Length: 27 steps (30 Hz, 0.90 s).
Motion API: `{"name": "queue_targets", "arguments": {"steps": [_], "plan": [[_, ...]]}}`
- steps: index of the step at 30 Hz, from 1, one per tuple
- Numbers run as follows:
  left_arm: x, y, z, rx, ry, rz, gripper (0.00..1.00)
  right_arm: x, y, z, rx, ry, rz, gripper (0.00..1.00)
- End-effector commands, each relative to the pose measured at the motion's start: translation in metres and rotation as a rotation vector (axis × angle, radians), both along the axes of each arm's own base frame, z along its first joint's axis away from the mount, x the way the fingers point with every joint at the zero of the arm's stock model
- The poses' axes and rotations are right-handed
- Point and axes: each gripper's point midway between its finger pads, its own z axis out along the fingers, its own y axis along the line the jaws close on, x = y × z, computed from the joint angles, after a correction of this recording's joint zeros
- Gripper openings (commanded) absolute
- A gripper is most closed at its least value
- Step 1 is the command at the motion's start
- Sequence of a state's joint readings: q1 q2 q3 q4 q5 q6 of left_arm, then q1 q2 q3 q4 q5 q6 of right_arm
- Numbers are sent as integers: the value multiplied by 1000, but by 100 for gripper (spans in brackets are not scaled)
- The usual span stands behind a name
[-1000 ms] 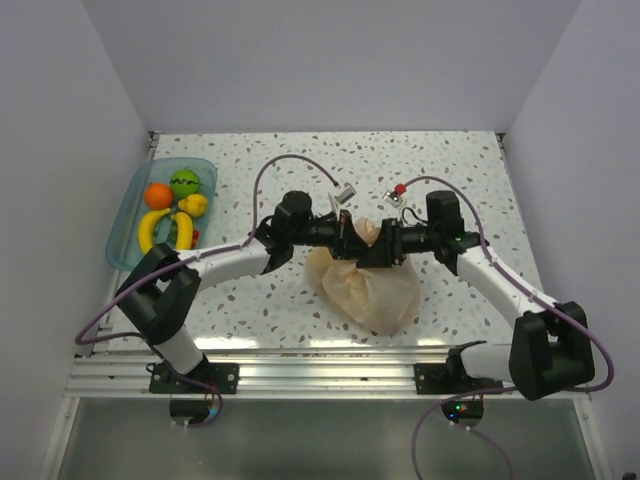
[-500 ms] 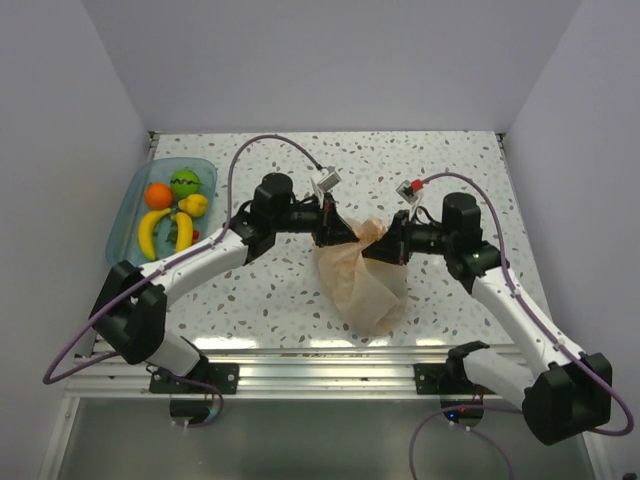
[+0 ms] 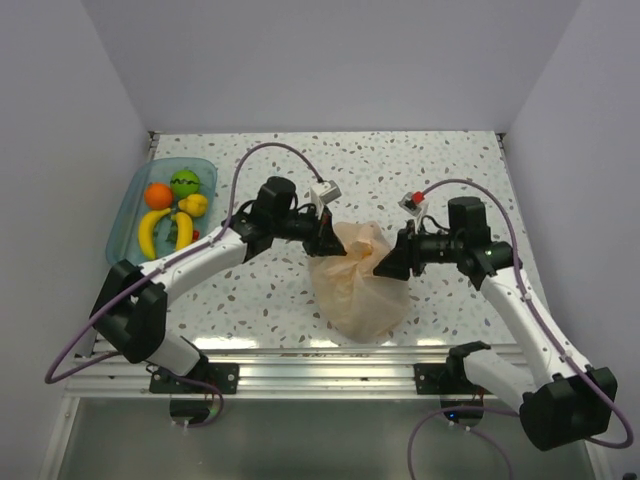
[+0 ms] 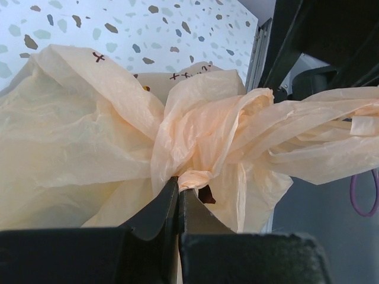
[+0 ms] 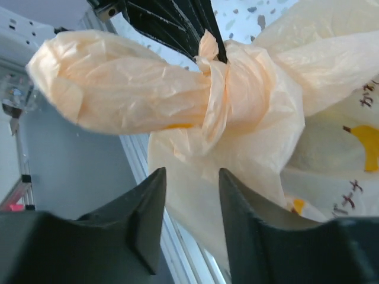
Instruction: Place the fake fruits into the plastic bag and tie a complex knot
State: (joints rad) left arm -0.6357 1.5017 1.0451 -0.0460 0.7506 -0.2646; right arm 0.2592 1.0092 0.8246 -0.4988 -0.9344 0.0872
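The peach-orange plastic bag (image 3: 355,290) stands bunched at the table's middle, its handles twisted into a knot (image 3: 360,240) at the neck. My left gripper (image 3: 325,232) is shut on a fold of film at the knot (image 4: 198,136), fingertips pinched together (image 4: 179,180). My right gripper (image 3: 392,262) hangs open just right of the bag. In its wrist view its gripper (image 5: 191,173) shows a gap with only bag film behind it, below the knot (image 5: 216,97) and a puffed tail (image 5: 118,83). An orange (image 3: 157,194), green ball (image 3: 184,182), bananas (image 3: 160,228) and a small yellow piece (image 3: 194,205) lie apart at the left.
A clear blue tray (image 3: 130,190) at the far left edge holds the loose fruits. Grey walls close the table on three sides. The aluminium rail (image 3: 320,375) with both arm bases runs along the near edge.
The two grippers, close together over the bag a second ago, have drawn apart. The right one is open and has shifted slightly to the right; the bag now stands gathered under the knot.
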Motion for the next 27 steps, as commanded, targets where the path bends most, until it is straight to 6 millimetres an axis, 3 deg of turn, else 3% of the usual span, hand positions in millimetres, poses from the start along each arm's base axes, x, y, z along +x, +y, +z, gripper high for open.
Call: {"name": "queue_targets", "arguments": {"steps": [1, 3, 6, 13, 16, 23, 27], "plan": [[-3, 0, -3, 2, 5, -39, 0, -9, -16, 24, -68, -92, 61, 48], [-5, -2, 0, -8, 9, -60, 0, -2, -27, 32, -81, -125, 47, 50], [-9, -5, 7, -30, 24, -83, 0, 13, -41, 40, -90, -118, -19, 42], [-18, -8, 4, -24, 56, -105, 0, 68, -39, 11, -98, -89, -121, 27], [-20, -9, 2, -11, 58, -105, 0, 74, -29, 5, -69, -67, -105, 21], [-14, -14, 12, -25, 27, -98, 0, 53, -6, -1, -72, -87, -4, 19], [-7, -20, 39, -91, -49, -95, 0, 50, -8, 2, -103, -144, -2, 19]]}}
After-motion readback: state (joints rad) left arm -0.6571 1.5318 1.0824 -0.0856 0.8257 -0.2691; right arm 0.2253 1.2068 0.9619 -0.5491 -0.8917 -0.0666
